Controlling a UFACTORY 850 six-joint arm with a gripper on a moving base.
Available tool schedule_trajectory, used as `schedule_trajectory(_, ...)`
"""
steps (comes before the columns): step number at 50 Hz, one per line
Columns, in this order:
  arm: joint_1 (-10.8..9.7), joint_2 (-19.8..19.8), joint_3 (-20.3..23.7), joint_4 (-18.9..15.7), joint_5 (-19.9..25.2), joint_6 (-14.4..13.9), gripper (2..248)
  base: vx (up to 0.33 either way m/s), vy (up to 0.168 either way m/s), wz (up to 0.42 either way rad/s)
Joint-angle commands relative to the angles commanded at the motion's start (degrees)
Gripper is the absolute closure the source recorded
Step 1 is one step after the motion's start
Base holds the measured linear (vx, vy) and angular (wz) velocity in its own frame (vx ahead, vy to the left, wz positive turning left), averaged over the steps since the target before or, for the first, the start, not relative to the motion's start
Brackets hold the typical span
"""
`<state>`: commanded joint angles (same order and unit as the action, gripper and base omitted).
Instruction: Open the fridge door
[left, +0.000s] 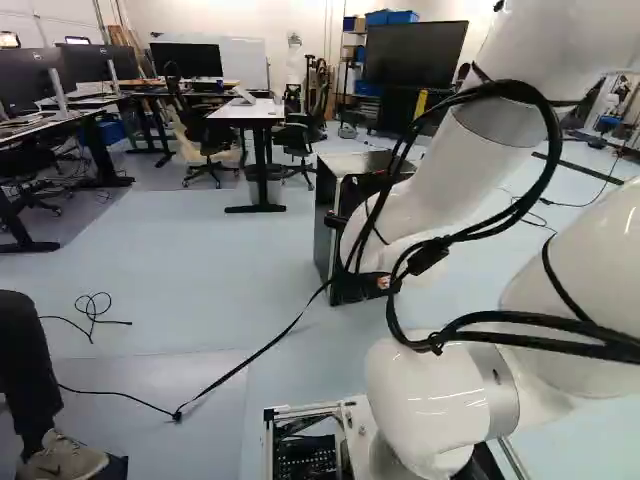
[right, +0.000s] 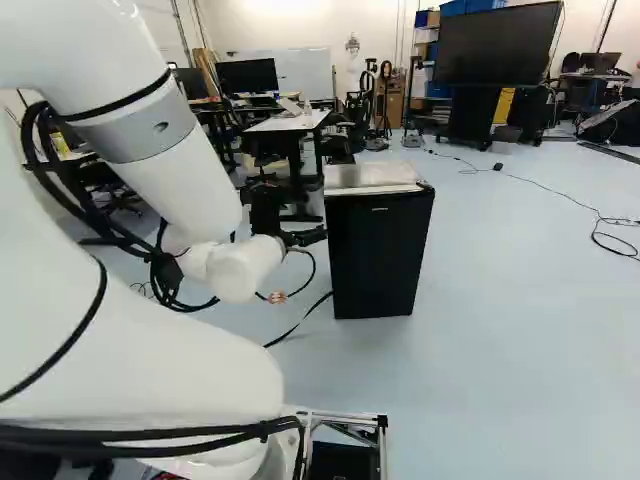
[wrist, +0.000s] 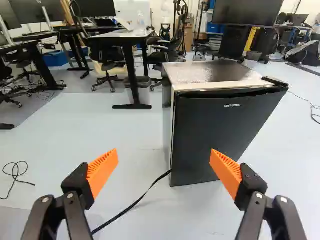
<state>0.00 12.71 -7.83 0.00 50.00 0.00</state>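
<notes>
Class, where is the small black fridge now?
In the right base view, the fridge stands on the floor, just right of the open claw.

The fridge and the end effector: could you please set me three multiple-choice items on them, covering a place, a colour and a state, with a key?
1. What does the fridge stand on?
A) A desk
B) The floor
C) A shelf

2. What colour are the pads of the end effector?
A) Blue
B) Green
C) Orange

3. How do the end effector's fingers stand?
A) Wide apart, with nothing gripped
B) Pressed together
C) Clamped on the fridge door

Key:
1. B: the right base view shows the fridge's base meeting the floor.
2. C: both pads are orange in the wrist view.
3. A: the wrist view shows a broad gap between the pads, with the fridge out ahead.
</notes>
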Motion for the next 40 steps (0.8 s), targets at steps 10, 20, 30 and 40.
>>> schedule_trajectory(10,-0.01,-1.86,-1.65,0.00,0.00,0.00,3,0.000,0.000,0.000)
schedule_trajectory(20,-0.22,-3.91,-3.51,0.00,0.00,0.00,3,0.000,0.000,0.000)
schedule_trajectory(30,-0.70,-6.02,-5.47,0.00,0.00,0.00,3,0.000,0.000,0.000)
schedule_trajectory(40,-1.19,-8.02,-7.37,0.00,0.00,0.00,3,0.000,0.000,0.000)
